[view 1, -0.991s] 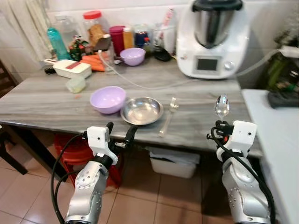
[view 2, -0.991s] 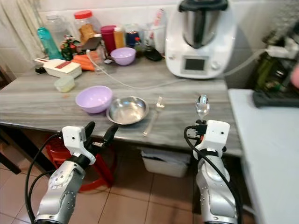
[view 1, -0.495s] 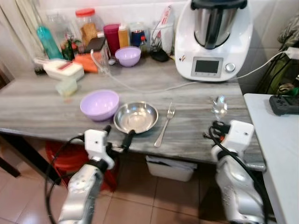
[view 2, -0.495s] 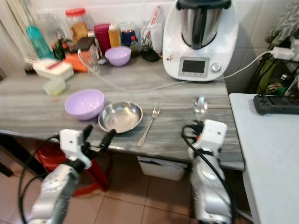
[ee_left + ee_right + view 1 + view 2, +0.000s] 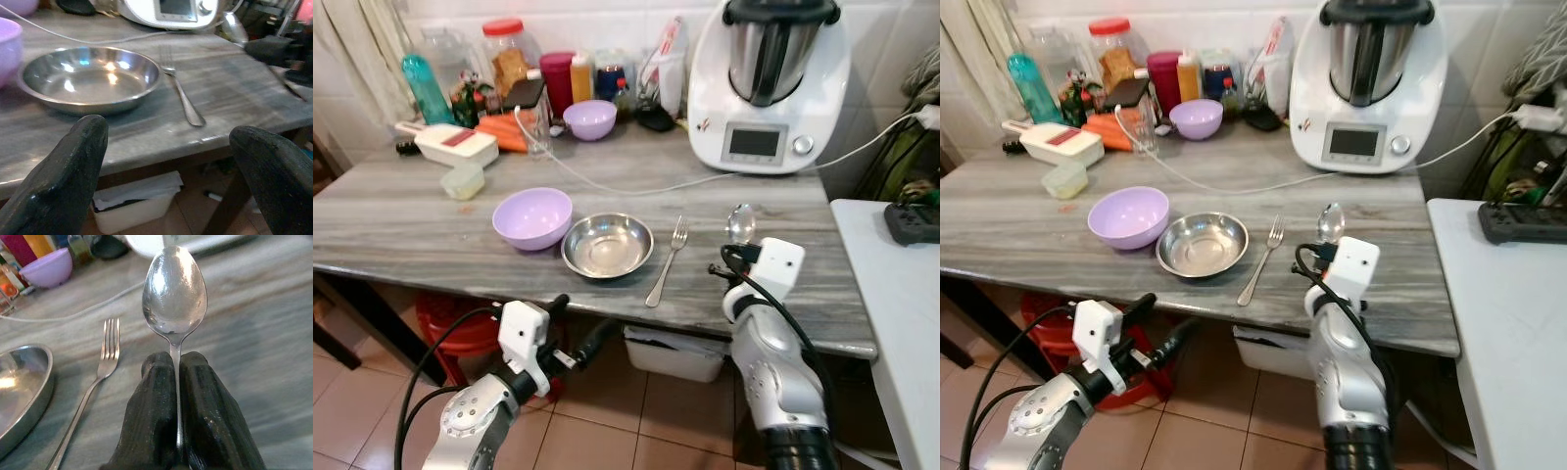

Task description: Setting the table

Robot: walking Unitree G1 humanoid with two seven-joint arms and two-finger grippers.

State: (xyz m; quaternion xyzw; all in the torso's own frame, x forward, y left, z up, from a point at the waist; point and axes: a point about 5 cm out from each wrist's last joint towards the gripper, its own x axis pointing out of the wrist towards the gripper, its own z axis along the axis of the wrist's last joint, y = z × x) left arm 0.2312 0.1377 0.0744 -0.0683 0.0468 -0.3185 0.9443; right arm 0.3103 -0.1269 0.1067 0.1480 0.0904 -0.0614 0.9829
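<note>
1. One piece of cutlery is yet to be laid: the spoon (image 5: 174, 293), pinched by its handle in the right gripper (image 5: 176, 367), whose fingers (image 5: 155, 396) are closed tight on it, bowl pointing away from the wrist.
2. The step in hand looks like placing the spoon. A steel plate (image 5: 608, 245) sits near the bench's front edge, with a fork (image 5: 668, 261) just beside it on the right, tines toward the back.
3. The right gripper hangs over the bench (image 5: 783, 294) near its front edge, right of the fork and apart from it. The spoon is above the surface, not touching it.
4. The next move, as I judge it, calls for lowering the spoon flat onto the bare strip right of the fork, roughly in line with it, then parting the fingers without nudging the fork.
5. The spoon is polished metal with a clean, shiny oval bowl and a thin neck; it would likely slide on the smooth top if released at a tilt.
6. The left gripper (image 5: 576, 333) is held just in front of the bench's front edge, before the plate, its fingers (image 5: 63, 166) spread wide and holding nothing.
7. A lilac bowl (image 5: 532, 216) stands just left of the plate. A white cable (image 5: 636, 186) crosses the middle of the bench toward a kitchen machine (image 5: 770, 78) at the back right corner.
</note>
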